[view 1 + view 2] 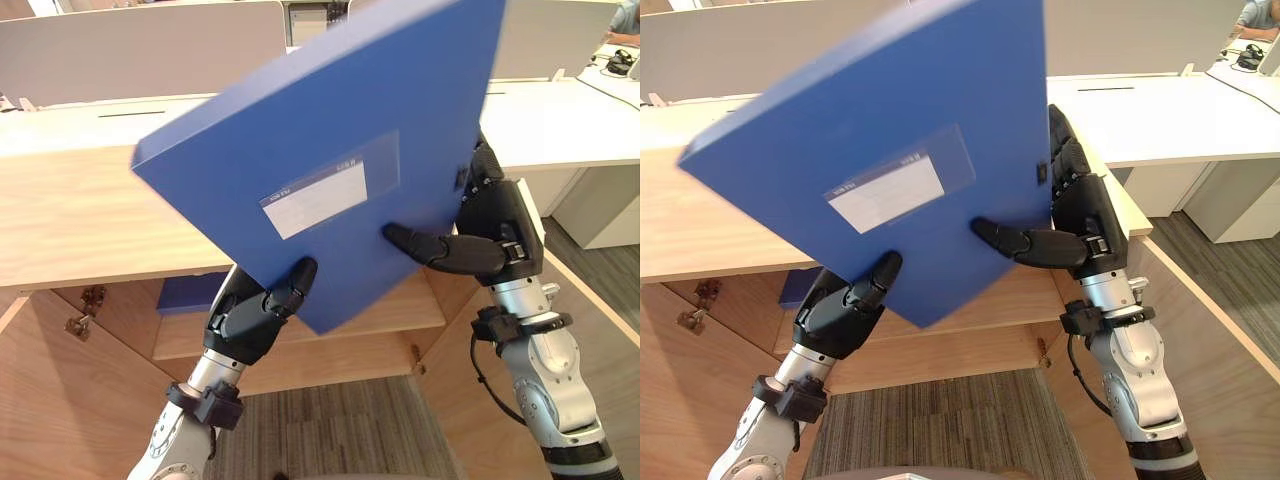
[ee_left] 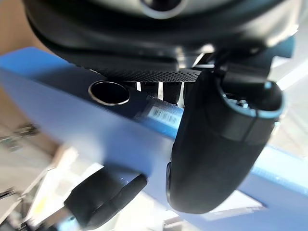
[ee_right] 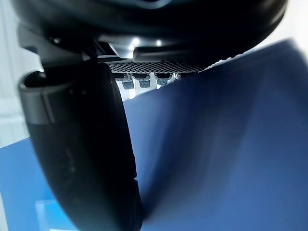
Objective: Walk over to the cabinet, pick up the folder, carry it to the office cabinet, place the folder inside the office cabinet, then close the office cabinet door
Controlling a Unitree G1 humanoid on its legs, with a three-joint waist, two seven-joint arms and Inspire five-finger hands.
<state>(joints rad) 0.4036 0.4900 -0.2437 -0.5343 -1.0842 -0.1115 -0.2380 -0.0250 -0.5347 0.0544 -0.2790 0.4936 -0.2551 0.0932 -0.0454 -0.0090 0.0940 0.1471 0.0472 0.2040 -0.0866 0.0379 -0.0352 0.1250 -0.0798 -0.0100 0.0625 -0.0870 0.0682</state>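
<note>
Both hands hold a blue folder (image 1: 330, 150) up in the air, tilted, in front of an open wooden cabinet (image 1: 80, 220). The left hand (image 1: 255, 315) pinches the folder's lower-left edge, thumb curled over the front face and fingers tucked behind it. The right hand (image 1: 480, 245) clamps the right edge, its thumb lying flat across the front while its fingers wrap round the back.

The folder is a deep, even blue, stiff and thick (more like a slim box file than a thin sleeve). On the front face sits a clear pocket holding a white label (image 1: 315, 198). The left wrist view shows its narrow side, with a metal-ringed finger hole (image 2: 109, 92) and a small barcode sticker (image 2: 159, 113) just beside it.

Below the folder, a shelf (image 1: 400, 310) inside the cabinet carries another blue item (image 1: 190, 292) at its left end. Grey carpet (image 1: 340, 430) covers the floor beneath.
</note>
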